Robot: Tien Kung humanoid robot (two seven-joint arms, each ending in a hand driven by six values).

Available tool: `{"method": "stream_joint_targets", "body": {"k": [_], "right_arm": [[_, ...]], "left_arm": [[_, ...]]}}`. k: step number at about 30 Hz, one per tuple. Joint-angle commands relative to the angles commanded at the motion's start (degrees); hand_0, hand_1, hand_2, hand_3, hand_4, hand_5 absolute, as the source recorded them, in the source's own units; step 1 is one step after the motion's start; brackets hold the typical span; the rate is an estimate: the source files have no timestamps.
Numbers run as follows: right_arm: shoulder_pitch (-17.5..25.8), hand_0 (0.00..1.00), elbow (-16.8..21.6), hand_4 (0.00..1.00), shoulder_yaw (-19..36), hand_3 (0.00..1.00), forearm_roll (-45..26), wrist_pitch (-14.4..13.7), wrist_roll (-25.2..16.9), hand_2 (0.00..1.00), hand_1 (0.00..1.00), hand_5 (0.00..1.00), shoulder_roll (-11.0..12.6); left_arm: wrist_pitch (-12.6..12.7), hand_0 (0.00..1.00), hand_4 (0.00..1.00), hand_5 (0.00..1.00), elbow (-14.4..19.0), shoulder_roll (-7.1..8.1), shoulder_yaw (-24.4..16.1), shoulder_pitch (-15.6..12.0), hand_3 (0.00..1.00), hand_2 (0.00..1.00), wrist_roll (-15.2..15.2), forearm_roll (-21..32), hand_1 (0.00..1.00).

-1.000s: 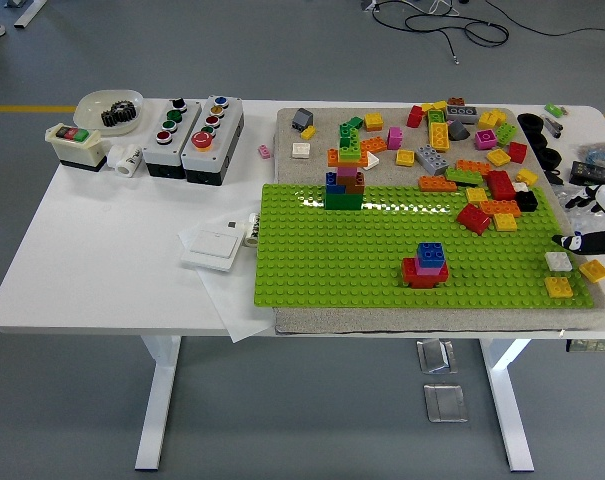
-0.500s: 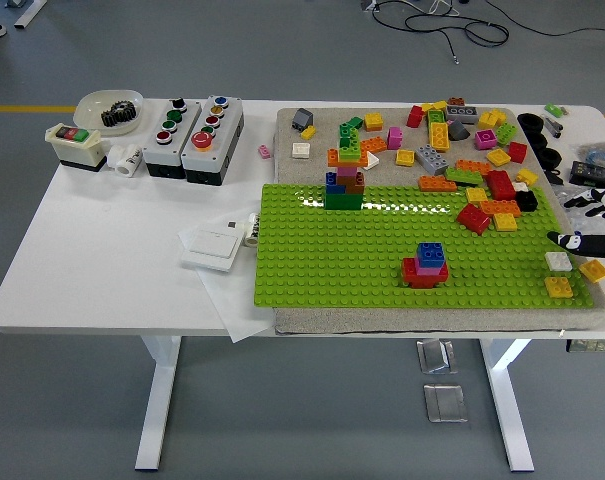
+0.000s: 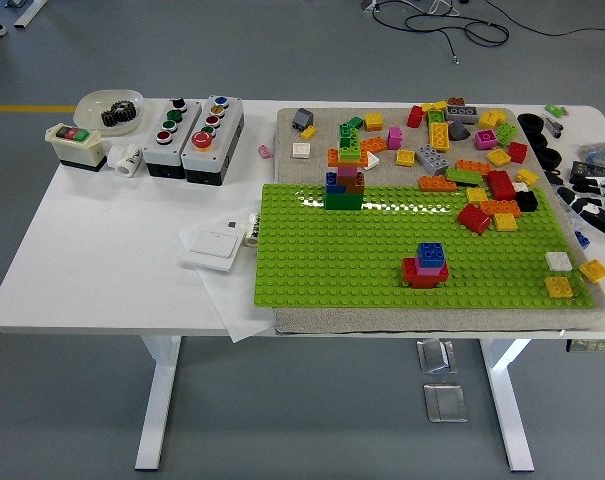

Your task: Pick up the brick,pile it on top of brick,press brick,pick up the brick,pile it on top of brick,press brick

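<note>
Right hand [image 3: 594,212] at table's right edge, grip unclear, green baseplate [image 3: 322,260] mostly bare

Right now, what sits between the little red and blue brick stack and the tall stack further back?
In the head view, only bare green baseplate lies between the red-and-blue stack and the tall stack.

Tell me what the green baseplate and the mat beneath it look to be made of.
Green baseplate: looks like hard moulded plastic, glossy; its regular studs catch white glare near the tall brick stack. Mat under it: seemingly felt or similar fabric, beige-grey, matte, no shine.
</note>
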State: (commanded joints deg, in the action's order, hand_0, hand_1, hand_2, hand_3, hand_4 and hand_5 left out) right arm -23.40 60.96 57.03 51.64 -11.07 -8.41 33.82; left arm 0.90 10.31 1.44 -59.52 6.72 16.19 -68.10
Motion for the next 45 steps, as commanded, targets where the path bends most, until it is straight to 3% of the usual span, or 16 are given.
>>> {"method": "stream_joint_targets", "body": {"k": [5,6,10,12,13,34,45], "right_arm": [[0.2,0.796,-0.4,0.96,0.5,0.784,-11.9,2.6,-0.8,0.8,0.772,0.755,-0.2],[0.2,0.801,-0.5,0.977,0.5,0.807,-14.5,3.0,-0.8,0.802,0.776,0.816,-0.2],[0.4,0.801,-0.7,0.977,0.6,0.807,-24.1,4.0,-0.9,0.802,0.776,0.816,-0.3],[0.4,0.801,-0.8,0.977,0.7,0.807,-26.2,4.4,-0.7,0.802,0.776,0.816,-0.3],[0.4,0.808,-0.9,0.985,0.7,0.807,-26.4,4.6,-0.5,0.803,0.782,0.85,-0.3],[0.5,0.811,-0.8,0.995,0.9,0.81,-27.0,5.6,0.3,0.804,0.784,0.892,-0.4],[0.1,0.811,-1.7,0.998,1.3,0.808,-28.6,5.9,0.5,0.805,0.785,0.896,-2.3]], "left_arm": [[0.0,0.78,0.589,0.608,0.0,-0.03,-0.1,0.0,0.563,0.66,0.0,-0.1,0.723],[0.0,0.779,0.59,0.609,0.0,-0.04,-0.1,0.0,0.562,0.66,0.0,-0.1,0.725],[0.0,0.779,0.59,0.609,0.0,-0.04,0.0,0.0,0.562,0.66,0.0,0.0,0.725],[0.0,0.779,0.59,0.609,0.0,-0.05,0.0,0.0,0.562,0.66,0.0,0.0,0.725],[0.0,0.779,0.59,0.609,0.0,-0.06,0.0,0.0,0.562,0.66,0.0,0.0,0.724],[-0.1,0.779,0.589,0.611,0.0,-0.04,0.3,0.0,0.562,0.659,-0.1,0.3,0.724],[-0.1,0.78,0.588,0.612,0.0,0.05,0.4,-0.2,0.562,0.659,-0.1,0.2,0.724]]}}
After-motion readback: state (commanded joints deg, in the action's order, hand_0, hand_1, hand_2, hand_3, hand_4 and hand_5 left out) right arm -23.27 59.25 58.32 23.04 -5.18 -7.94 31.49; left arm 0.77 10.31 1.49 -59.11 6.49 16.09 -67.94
